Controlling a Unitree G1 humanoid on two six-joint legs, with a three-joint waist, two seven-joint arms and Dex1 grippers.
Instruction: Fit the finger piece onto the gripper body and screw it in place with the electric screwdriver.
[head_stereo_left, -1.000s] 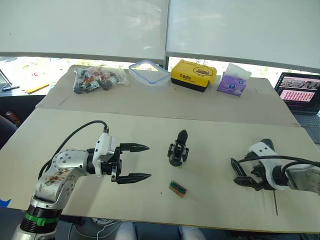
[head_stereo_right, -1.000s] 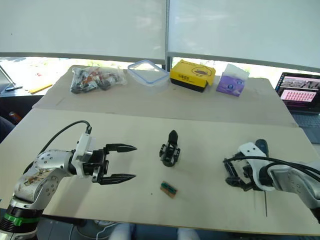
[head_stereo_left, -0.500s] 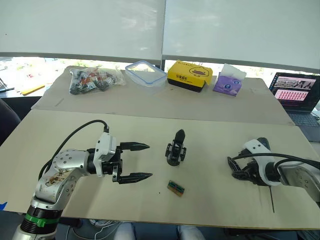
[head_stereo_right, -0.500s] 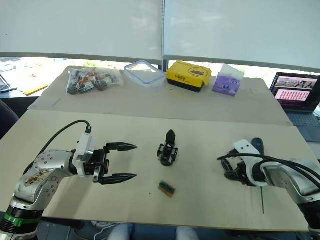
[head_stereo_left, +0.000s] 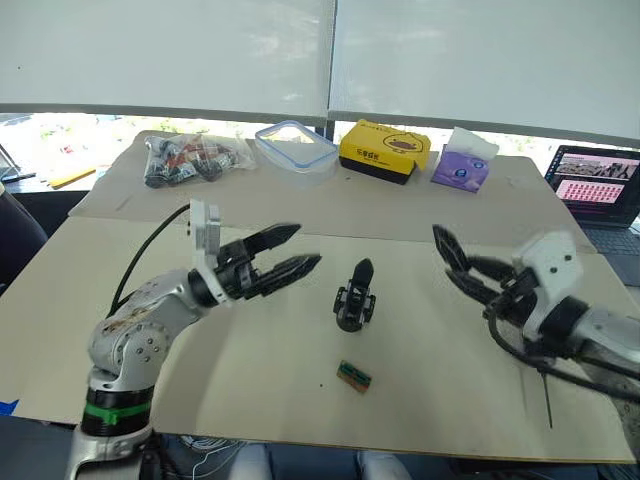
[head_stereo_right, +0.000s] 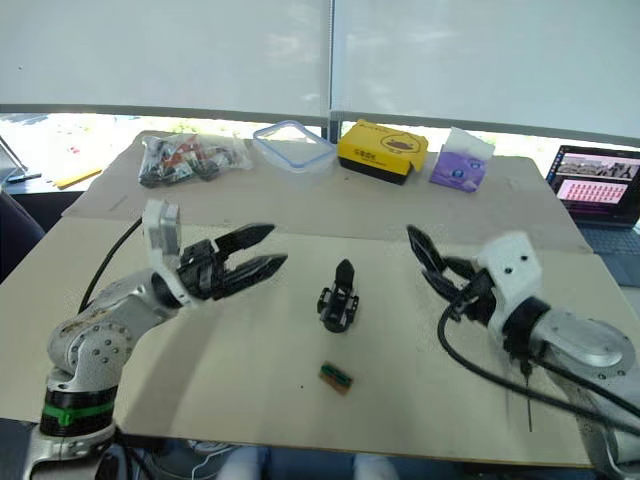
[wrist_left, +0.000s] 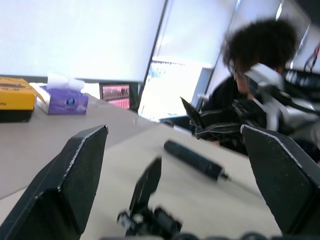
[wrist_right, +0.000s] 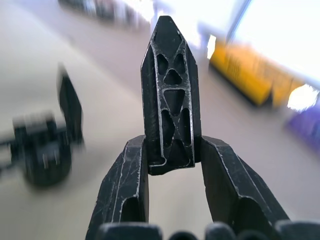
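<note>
Now both raised: left gripper (head_stereo_left: 293, 250) empty; right gripper (wrist_right: 169, 150) holding finger piece (wrist_right: 169, 95).

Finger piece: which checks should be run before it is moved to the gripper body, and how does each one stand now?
1. Finger piece clamped in the right pincer: ok, its pointed end sticks out past the fingers.
2. Gripper body standing upright on the table, untouched: ok.
3. Left pincer open and empty, ready to steady the body: ok. It hovers to the body's left.
4. Electric screwdriver within reach: ok, it lies on the table near the right arm, unheld.
5. Finger piece lined up with its seat on the body: cannot tell.
6. Green-and-brown block clear of the body: ok.
</note>
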